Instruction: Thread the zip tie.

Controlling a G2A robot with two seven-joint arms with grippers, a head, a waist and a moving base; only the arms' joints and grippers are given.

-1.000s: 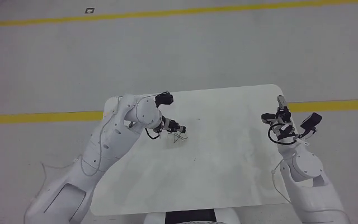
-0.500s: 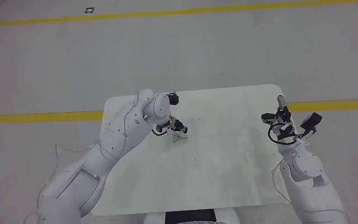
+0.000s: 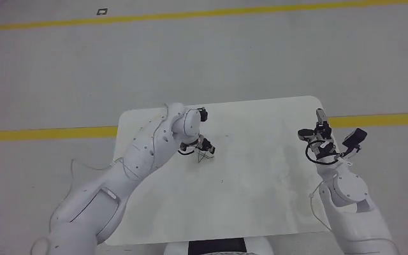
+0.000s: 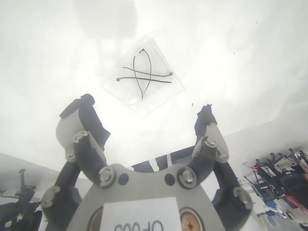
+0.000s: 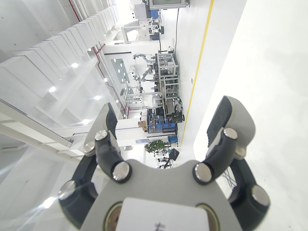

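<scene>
Four thin black zip ties (image 4: 144, 74) lie crossed on a small clear square plate (image 4: 166, 94) on the white table (image 3: 255, 185). My left gripper (image 4: 144, 108) hovers open just above and beside the plate, nothing between its black-tipped fingers (image 4: 207, 116). From above, the left gripper (image 3: 205, 147) sits over the zip ties (image 3: 201, 157) in the table's far left part. My right gripper (image 3: 319, 123) stands open and empty at the table's right edge, far from the ties. In its own wrist view the right gripper (image 5: 166, 109) points out past the table edge toward the room.
The tabletop (image 4: 240, 37) around the plate is bare white with a few dark specks. A yellow floor line (image 3: 57, 133) runs behind the table. The table's right edge (image 3: 325, 159) passes under the right arm.
The left arm has swung rightward and forward over the table, its gripper creeping slightly right over the zip ties. The right arm has kept still.
</scene>
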